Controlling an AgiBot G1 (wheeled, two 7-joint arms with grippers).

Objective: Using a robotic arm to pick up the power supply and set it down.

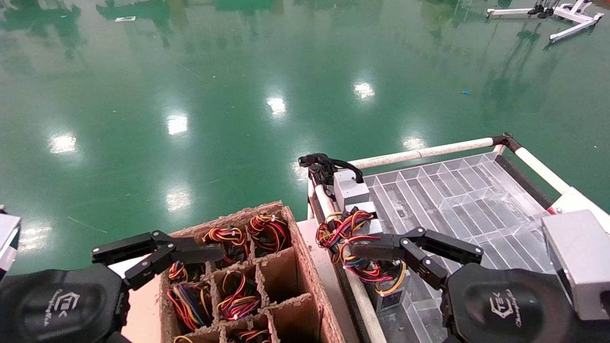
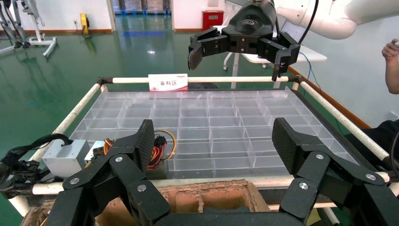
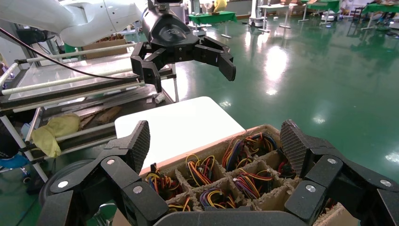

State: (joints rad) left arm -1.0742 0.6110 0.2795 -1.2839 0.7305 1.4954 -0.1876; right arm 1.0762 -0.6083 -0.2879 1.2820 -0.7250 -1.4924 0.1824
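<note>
Already down, a power supply (image 1: 391, 290) sits in one slot of the clear divided tray (image 1: 476, 200), its dark face up and its red, yellow and orange wires (image 1: 345, 233) spilling over the tray's left edge; the long slots hold such a box upright and apart from its neighbours. A plain grey box (image 1: 351, 189) with a black cable lies farther back at the tray's corner. The right tool (image 1: 381, 252) hangs over the wire bundle with its fingers spread and nothing between them, which reads as a release just made, or an approach. Beside the tray stands a cardboard crate (image 1: 305, 267) whose cells keep more wire bundles sorted. The left tool (image 1: 157, 252) hovers above that crate, released too, probably placed to reach into a cell for the next unit.
</note>
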